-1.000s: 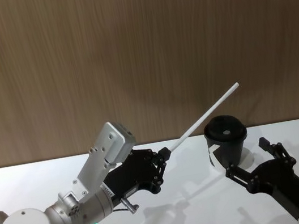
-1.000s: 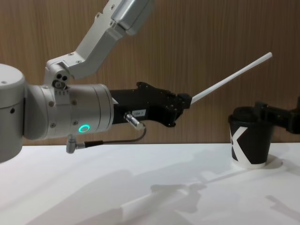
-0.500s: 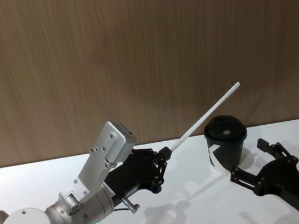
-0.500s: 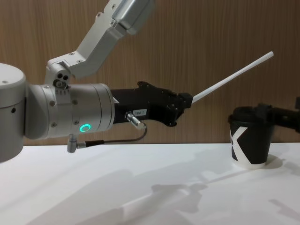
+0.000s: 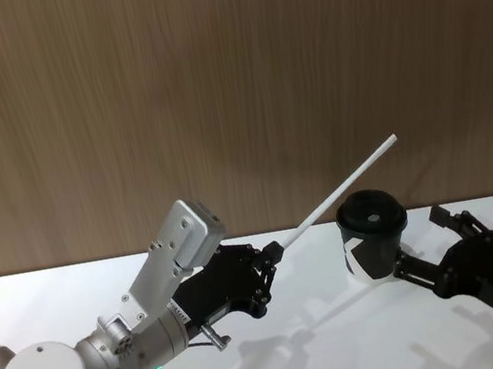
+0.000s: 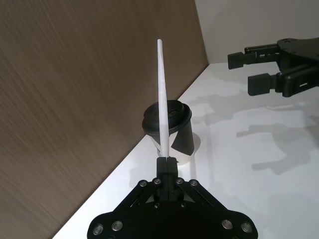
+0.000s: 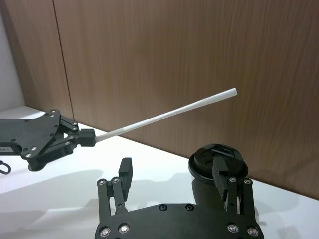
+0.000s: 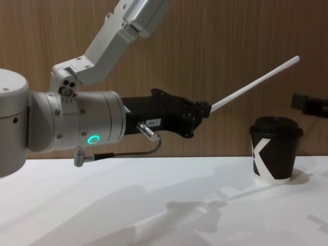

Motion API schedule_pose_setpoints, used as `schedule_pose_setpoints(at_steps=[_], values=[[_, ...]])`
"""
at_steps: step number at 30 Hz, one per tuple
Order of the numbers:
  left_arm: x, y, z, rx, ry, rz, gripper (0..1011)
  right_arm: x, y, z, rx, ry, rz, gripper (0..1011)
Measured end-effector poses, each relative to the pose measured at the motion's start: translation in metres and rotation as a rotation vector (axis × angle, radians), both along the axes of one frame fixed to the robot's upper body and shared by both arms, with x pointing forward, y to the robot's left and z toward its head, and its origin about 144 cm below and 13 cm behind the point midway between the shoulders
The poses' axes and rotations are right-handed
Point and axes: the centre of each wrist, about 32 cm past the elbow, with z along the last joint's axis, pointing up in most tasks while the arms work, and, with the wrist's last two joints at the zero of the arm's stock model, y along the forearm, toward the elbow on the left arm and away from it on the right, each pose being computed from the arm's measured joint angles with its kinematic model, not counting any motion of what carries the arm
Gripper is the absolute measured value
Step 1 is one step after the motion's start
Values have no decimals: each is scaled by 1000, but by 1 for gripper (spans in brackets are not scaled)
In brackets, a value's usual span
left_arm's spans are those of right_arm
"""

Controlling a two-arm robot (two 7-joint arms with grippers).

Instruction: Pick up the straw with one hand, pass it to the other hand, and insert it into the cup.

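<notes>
The left gripper (image 5: 272, 254) is clamped shut on the lower end of the straw (image 5: 342, 189), which is slanted up and rightward above the table (image 5: 302, 346). The right gripper (image 5: 418, 239) is held spread apart just beside the cup (image 5: 374, 234), which is stood near the table's far right edge.
</notes>
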Motion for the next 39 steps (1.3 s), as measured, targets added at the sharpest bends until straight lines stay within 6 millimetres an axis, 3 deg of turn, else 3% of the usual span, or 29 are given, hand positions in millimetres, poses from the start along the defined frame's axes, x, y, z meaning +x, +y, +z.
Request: schedule_pose_setpoints(at_steps=[20, 39], values=[[0, 0, 0, 0, 0, 0, 0, 26, -25, 38, 65, 95, 142, 1001], [0, 0, 0, 0, 0, 0, 0, 53, -21, 69, 252, 293, 112, 1001]])
